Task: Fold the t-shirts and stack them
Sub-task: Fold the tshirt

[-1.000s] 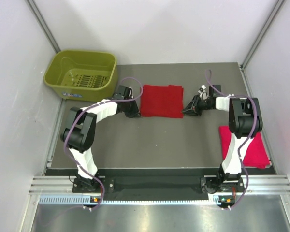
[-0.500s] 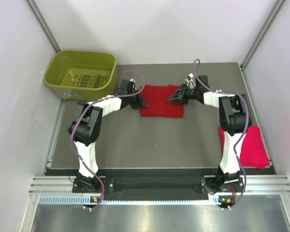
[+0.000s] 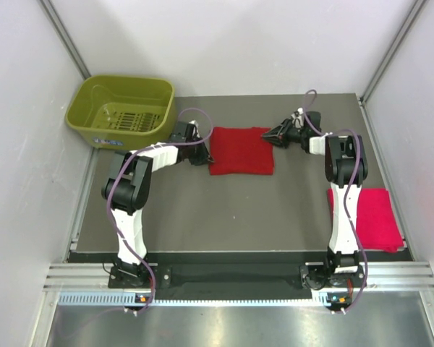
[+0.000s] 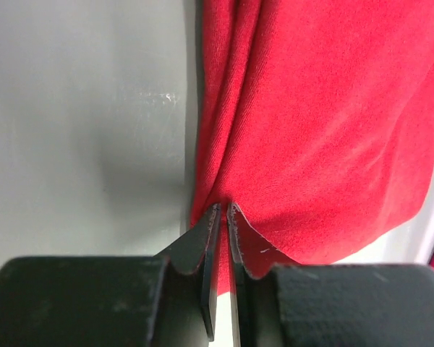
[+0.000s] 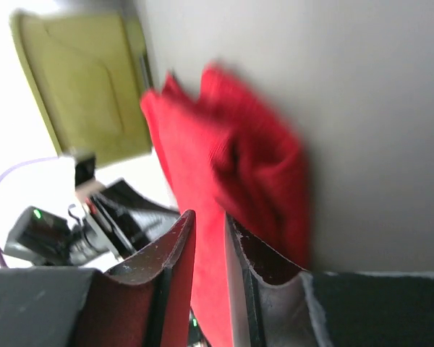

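- We see a deep red t-shirt [image 3: 240, 152] lying folded into a flat, roughly square pad near the middle of the dark grey table [image 3: 224, 210], towards its far side.
- Its cloth is plain and matte, with no print. The edges are soft and slightly uneven, and the lower edge bows a little.
- In the left wrist view, the same deep red t-shirt [image 4: 325, 108] shows a fine knit weave. Long creases run down its left border and meet at the fingertips.
- The left gripper [image 4: 223, 210] has its jaws almost pressed together, with only a thin slit between them. Its tips nip the shirt's left edge. From above, we see the left gripper [image 3: 202, 154] right against that edge.
- The right gripper [image 3: 273, 134] sits at the shirt's far right corner.
- The right wrist view is blurred. There the right gripper [image 5: 207, 217] has its jaws a little apart with red cloth [image 5: 253, 166] showing in the gap. We cannot tell whether they pinch it.
- A second, pinkish red t-shirt [image 3: 372, 217] lies folded at the table's right edge, well apart from the first and partly behind the right arm.
- An olive-green basket [image 3: 141, 139] stands at the far left corner.
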